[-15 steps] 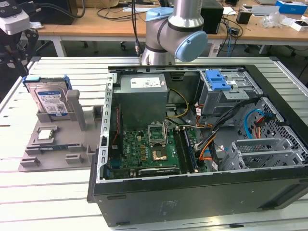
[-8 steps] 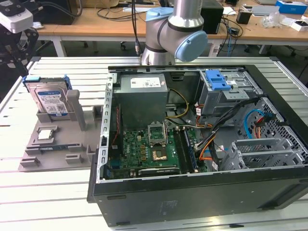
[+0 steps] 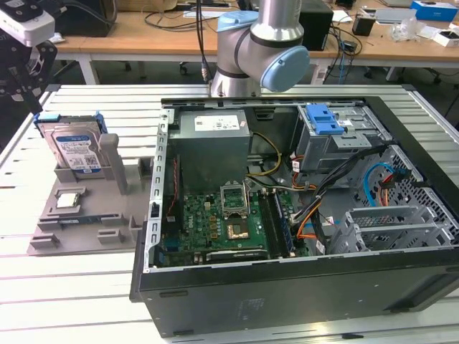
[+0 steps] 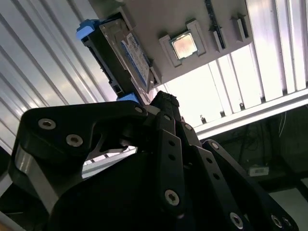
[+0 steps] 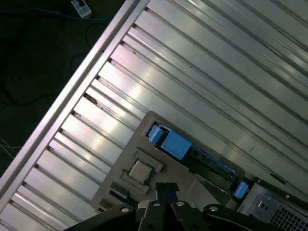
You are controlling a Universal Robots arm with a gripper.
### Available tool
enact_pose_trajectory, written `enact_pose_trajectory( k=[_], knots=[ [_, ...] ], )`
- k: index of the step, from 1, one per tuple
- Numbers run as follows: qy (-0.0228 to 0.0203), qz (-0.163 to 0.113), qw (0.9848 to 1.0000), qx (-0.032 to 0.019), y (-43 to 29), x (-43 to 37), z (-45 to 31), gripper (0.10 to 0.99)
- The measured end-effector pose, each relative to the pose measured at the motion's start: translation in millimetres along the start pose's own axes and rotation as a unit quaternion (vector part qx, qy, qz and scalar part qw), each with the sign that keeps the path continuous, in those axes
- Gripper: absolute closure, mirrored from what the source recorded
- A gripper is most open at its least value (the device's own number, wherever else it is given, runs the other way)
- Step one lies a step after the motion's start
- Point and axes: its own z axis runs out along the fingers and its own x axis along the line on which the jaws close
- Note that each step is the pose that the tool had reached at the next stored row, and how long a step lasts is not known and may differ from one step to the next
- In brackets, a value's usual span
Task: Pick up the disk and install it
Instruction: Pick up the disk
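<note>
Ribbed aluminium table (image 3: 72,287) in a lab, cluttered benches behind. In the exterior view a black open-sided computer case (image 3: 287,294) lies flat at centre-right, so the board and bays face up, which we read as set for top-down access; the silver-and-blue robot arm (image 3: 265,50) stands just behind it.

The disk (image 3: 74,150), a flat silver hard drive with a blue-and-white label in a blue plastic carrier frame, is at the exterior view's left. It stands on edge in a slot of the grey plastic fixture tray (image 3: 79,222); on edge, its top and both faces stay free, presumably to allow a pinch from above. The small square silver processor chip (image 3: 69,201) lies flat in its own pocket just in front of the disk.

The black linkage-finger gripper (image 5: 166,187) hangs above the tray, aimed down at the disk and chip in both wrist views. Its jaws look pressed together with nothing between them; it seems clear of the disk, not yet gripped.

A blue ribbed plastic latch (image 3: 326,118) sits atop the grey metal drive cage (image 3: 344,143) at the case's upper right.
</note>
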Motion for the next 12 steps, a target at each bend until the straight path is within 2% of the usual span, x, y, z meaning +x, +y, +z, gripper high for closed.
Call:
enact_pose_trajectory(
  k=[5, 8, 12],
  knots=[
    [0.0004, -0.030, 0.9996, -0.0007, 0.0, 0.0, 0.0, 0.980],
    [0.0007, -0.051, 0.9987, -0.0012, 0.0, 0.0, 0.0, 0.980],
    [0.0010, -0.081, 0.9967, -0.0020, 0.0, 0.0, 0.0, 0.980]
  ],
)
